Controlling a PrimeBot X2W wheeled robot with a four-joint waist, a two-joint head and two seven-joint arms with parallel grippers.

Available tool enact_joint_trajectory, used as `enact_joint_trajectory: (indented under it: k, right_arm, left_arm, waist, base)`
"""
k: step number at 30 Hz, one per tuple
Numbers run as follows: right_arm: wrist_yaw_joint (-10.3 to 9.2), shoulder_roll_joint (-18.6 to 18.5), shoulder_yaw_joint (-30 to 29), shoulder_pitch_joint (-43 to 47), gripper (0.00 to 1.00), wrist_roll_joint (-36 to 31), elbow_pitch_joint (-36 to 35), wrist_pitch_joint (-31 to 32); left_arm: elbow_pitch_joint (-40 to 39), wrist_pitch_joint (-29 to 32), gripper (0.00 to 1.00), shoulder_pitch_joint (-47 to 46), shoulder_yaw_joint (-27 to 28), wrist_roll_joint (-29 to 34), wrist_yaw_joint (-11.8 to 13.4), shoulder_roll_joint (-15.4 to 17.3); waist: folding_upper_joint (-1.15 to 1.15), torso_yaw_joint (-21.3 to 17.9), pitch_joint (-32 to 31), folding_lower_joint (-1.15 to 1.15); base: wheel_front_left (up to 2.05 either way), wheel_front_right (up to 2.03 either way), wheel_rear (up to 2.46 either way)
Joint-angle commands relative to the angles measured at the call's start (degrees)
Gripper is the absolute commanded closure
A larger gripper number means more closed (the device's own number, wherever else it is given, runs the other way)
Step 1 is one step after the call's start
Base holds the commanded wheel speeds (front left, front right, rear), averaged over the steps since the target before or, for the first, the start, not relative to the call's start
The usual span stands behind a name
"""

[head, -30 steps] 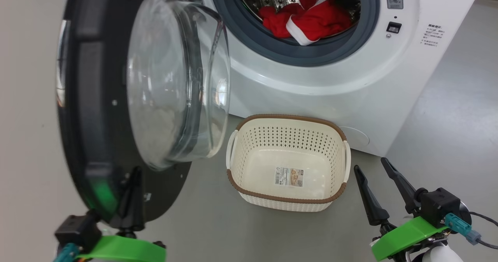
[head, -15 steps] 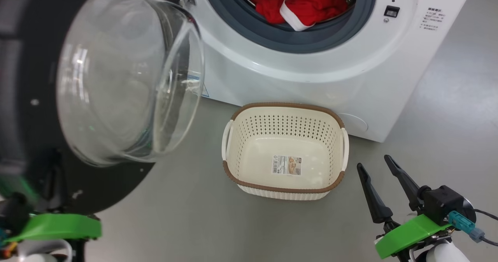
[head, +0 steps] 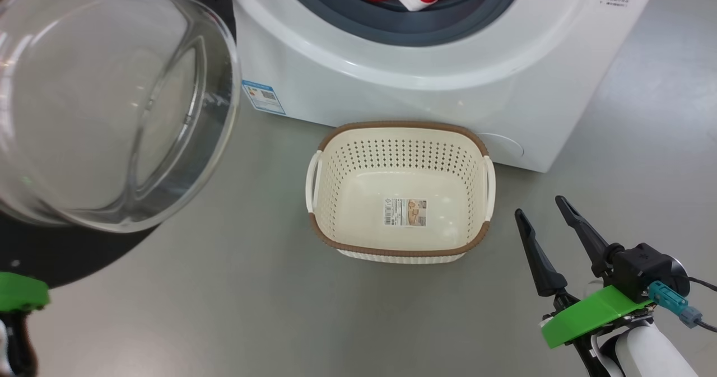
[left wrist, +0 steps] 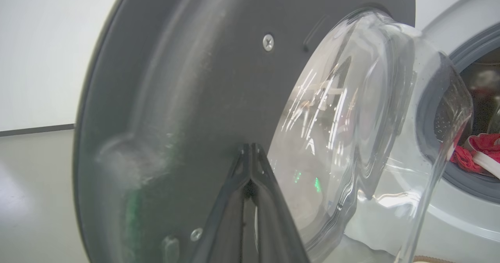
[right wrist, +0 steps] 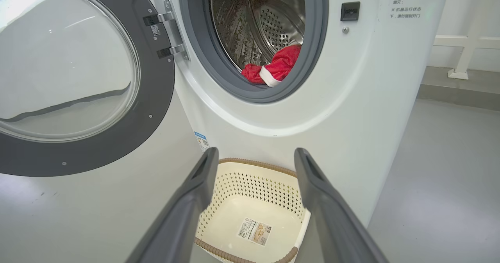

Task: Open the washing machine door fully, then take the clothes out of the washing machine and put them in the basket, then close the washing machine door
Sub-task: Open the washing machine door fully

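Swinging wider than a second ago, the washing machine door (head: 101, 108) is nearing fully open, with the left gripper (left wrist: 250, 149) working at its inner face, fingers pressed together. The right gripper (head: 539, 206) is waiting, fingers spread, beside the empty basket (head: 400, 126). The clothes (right wrist: 275, 65) are lying inside the washing machine (head: 420, 74), so unloading and closing are still pending.

The right pincer (head: 539, 205) has two long, dark, tapering fingers (head: 536, 259) set in a boxy black block (head: 638, 273). Under that block lies a flat, bright green bracket (head: 594, 315). Behind the block, a teal plug (head: 665, 297) with a blue-grey end feeds a thin dark cable (head: 707, 325). Below the bracket is a pale white forearm (head: 655, 354). The left pincer (left wrist: 250, 147) looks alike, dark grey, possibly matte; it is blurred.
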Motion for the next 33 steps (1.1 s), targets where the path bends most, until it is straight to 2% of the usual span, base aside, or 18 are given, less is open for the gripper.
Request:
enact_joint_trajectory:
  k: [1, 14, 23, 31, 32, 33]
  right_arm:
    - [0.37, -0.53, 1.33, -1.47, 0.0, -0.27, -1.49, -0.37]
    - [0.37, -0.92, 1.23, -3.38, 0.0, -0.68, -1.7, -0.37]
    - [0.37, -0.22, 1.45, -3.06, 0.0, -0.37, -1.17, -0.37]
    - [0.37, 0.38, 1.66, -1.62, 0.0, 0.13, -0.78, -0.37]
    - [0.37, 0.42, 1.64, -1.46, 0.0, 0.17, -0.78, -0.37]
    - [0.37, 0.46, 1.61, -1.29, 0.0, 0.23, -0.78, -0.37]
  left_arm:
    - [-0.35, -0.33, 1.0, -2.25, 3.47, 0.61, 0.05, 4.22]
    - [7.82, -0.33, 1.0, -8.7, 10.61, 3.05, -1.03, 8.73]
    - [9.9, -0.33, 1.0, -9.12, 11.96, 4.32, -1.9, 9.13]
    - [7.95, -0.33, 1.0, -5.58, 9.32, 4.62, -2.35, 7.38]
    - [7.41, -0.33, 0.93, -5.02, 8.56, 4.24, -2.36, 7.07]
    - [6.82, -0.33, 0.81, -4.43, 7.63, 3.68, -2.37, 6.83]
  waist:
    - [0.0, -0.75, 0.97, 0.0]
    - [0.0, -2.31, 3.83, 0.0]
    - [0.0, -2.67, 2.56, 0.0]
    - [0.0, -2.55, -0.89, 0.0]
    - [0.0, -2.54, -1.26, 0.0]
    - [0.0, -2.54, -1.64, 0.0]
  base:
    - [0.0, 0.0, 0.0]
    - [0.0, 0.0, 0.0]
    - [0.0, 0.0, 0.0]
    - [0.0, 0.0, 0.0]
    - [0.0, 0.0, 0.0]
    - [0.0, 0.0, 0.0]
